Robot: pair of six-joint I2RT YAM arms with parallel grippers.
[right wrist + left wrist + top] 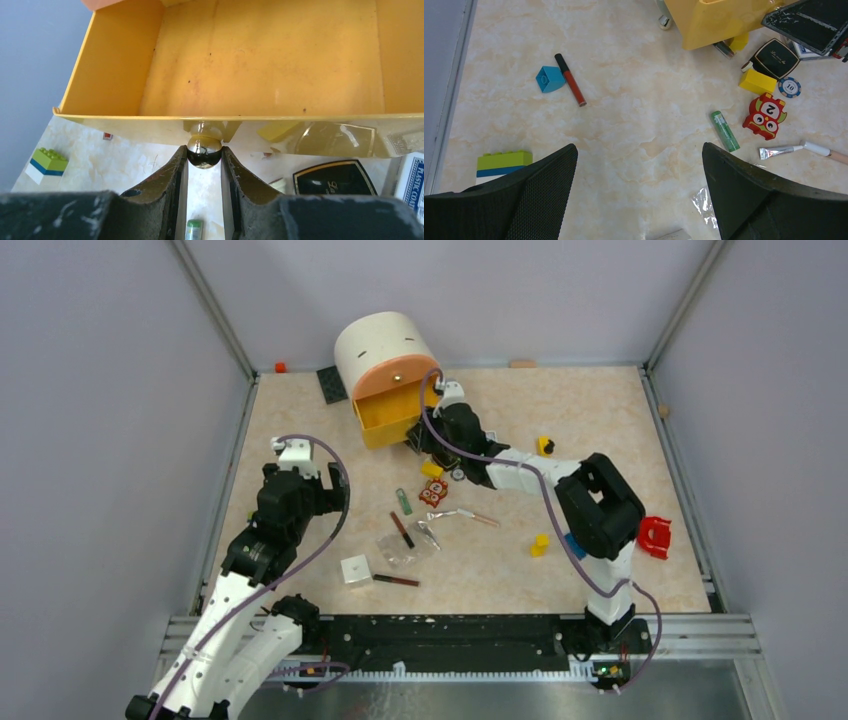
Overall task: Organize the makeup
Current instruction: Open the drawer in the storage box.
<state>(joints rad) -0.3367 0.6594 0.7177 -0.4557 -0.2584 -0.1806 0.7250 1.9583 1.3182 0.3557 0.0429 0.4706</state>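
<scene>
My right gripper point(204, 155) is shut on the shiny round knob point(204, 150) on the front of an open, empty yellow drawer point(260, 60). The drawer belongs to a cream cylindrical organizer point(385, 345). My left gripper point(639, 150) is open and empty above bare table. A green pencil point(724, 131), a silver metal tool point(780, 150), a red lip pencil point(570, 80) and a black square compact point(775, 58) lie loose. A clear pouch point(405, 548) and two dark-red pencils point(402, 530) lie mid-table. I see no long black brush.
A red owl toy point(766, 116), poker chip point(789, 87), yellow block point(757, 81), teal block point(549, 78) and green-blue brick point(504, 165) lie around. A blue-backed card deck point(412, 175) sits by the compact. A white box point(356, 570) is near front, a red object point(655, 536) at right.
</scene>
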